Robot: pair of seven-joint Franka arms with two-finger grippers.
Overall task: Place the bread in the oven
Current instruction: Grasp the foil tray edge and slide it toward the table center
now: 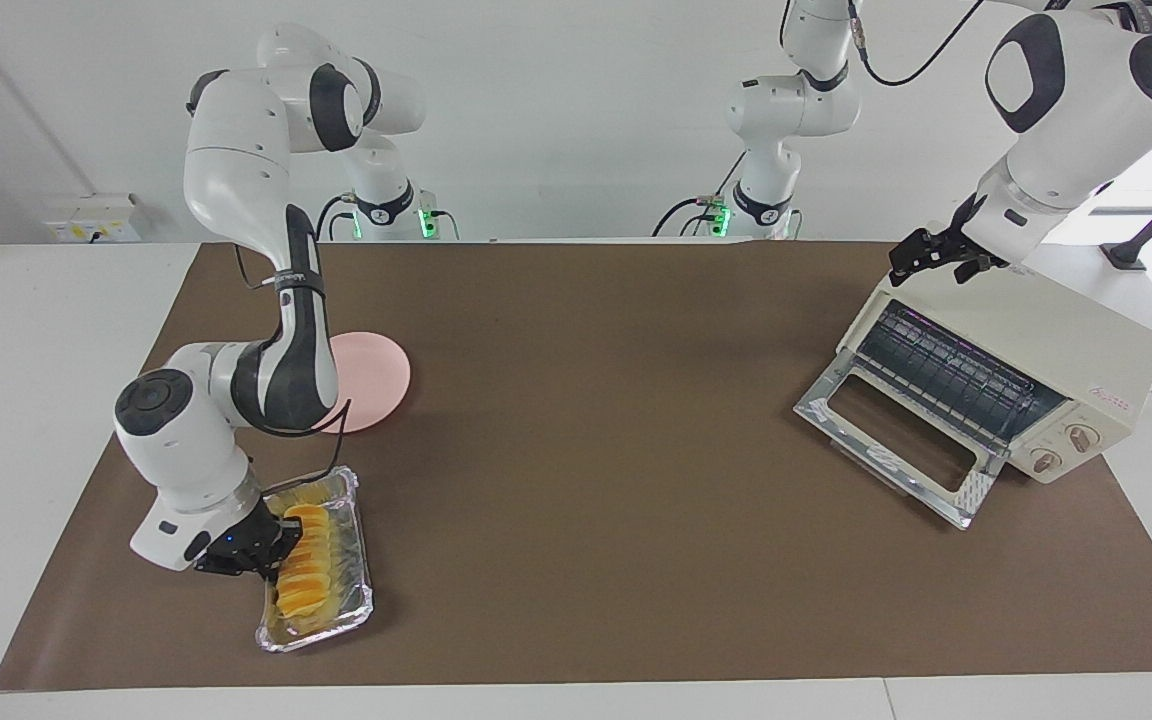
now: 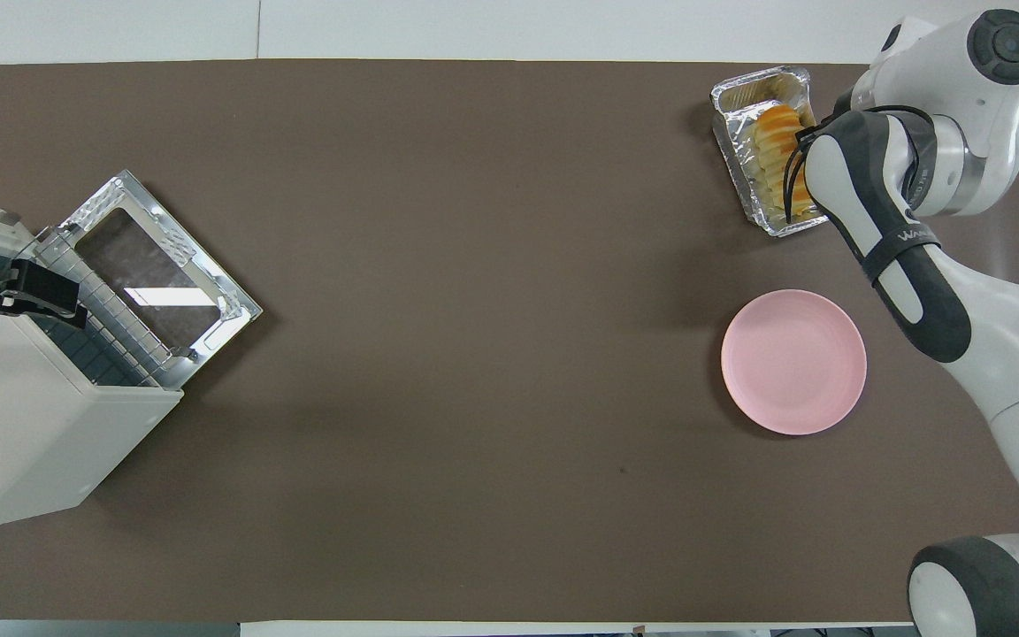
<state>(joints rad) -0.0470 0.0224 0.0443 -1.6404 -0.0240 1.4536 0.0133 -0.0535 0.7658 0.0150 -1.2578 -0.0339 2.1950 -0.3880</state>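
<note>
The bread (image 1: 304, 572), a yellow-orange ridged loaf, lies in a crinkled foil tray (image 1: 364, 600) at the right arm's end of the table, farther from the robots than the pink plate. My right gripper (image 1: 271, 550) is low at the tray's side, shut on its rim. In the overhead view the right forearm covers part of the bread (image 2: 773, 133) and tray (image 2: 744, 97). The cream-white oven (image 1: 1071, 340) stands at the left arm's end with its glass door (image 1: 891, 440) dropped open and its rack showing. My left gripper (image 1: 926, 255) waits over the oven's top edge; it also shows in the overhead view (image 2: 27, 290).
A round pink plate (image 1: 376, 375) sits beside the tray, nearer to the robots; it also shows in the overhead view (image 2: 792, 361). A brown mat (image 1: 586, 450) covers the table between tray and oven (image 2: 23, 425).
</note>
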